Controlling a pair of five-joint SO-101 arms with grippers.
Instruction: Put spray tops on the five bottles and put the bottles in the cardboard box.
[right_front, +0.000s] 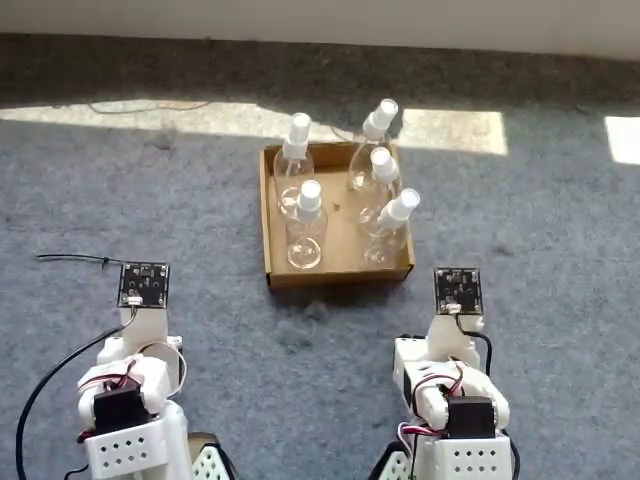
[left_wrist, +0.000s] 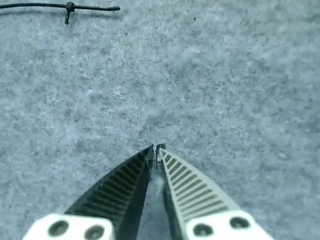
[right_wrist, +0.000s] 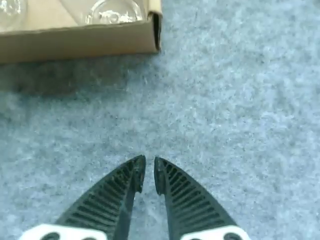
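A cardboard box (right_front: 269, 225) lies on the grey carpet beyond both arms. Several clear bottles with white spray tops stand inside it, among them one at the front (right_front: 306, 232), one at the back left (right_front: 294, 160) and one leaning at the right (right_front: 389, 228). The box's near wall (right_wrist: 80, 41) and a bottle base (right_wrist: 111, 14) show in the right wrist view. My left gripper (left_wrist: 154, 149) hangs shut over bare carpet, holding nothing. My right gripper (right_wrist: 149, 167) is shut too, just short of the box's near right corner.
A thin black cable with a tie (left_wrist: 67, 7) lies on the carpet ahead of the left arm (right_front: 135, 345); in the high view it is the cable (right_front: 75, 259) to that arm's left. The right arm (right_front: 452, 350) is reaching forward. Sunlit patches cross the floor behind the box.
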